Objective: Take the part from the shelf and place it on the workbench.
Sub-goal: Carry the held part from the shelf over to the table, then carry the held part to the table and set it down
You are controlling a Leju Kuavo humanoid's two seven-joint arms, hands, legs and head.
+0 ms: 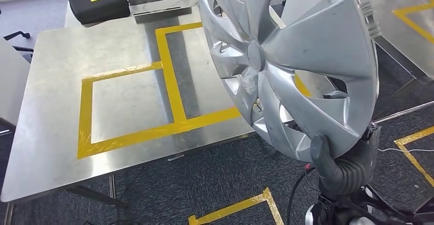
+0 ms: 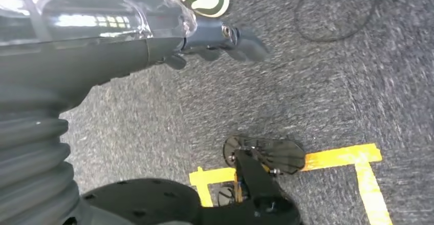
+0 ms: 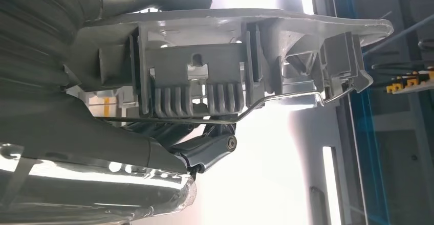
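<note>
One silver hubcap (image 1: 302, 56), rim clamped by right hand (image 1: 335, 161); left hand (image 2: 215, 43) fingers loosely curled, empty. Lower it flat toward workbench (image 1: 51, 128) at ten o'clock.

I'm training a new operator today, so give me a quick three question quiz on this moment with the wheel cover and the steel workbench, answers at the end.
1. True or false: the wheel cover already lies flat on the workbench.
2. Which hand holds the wheel cover? A) left hand B) right hand C) both
3. Fill in: yellow tape on the workbench marks out ______ outlines.

Key
1. False; it is held up, tilted, above the bench's near right corner.
2. B; the right hand grips its lower rim, while the left hand hangs over the carpet holding nothing.
3. Rectangular.
</note>
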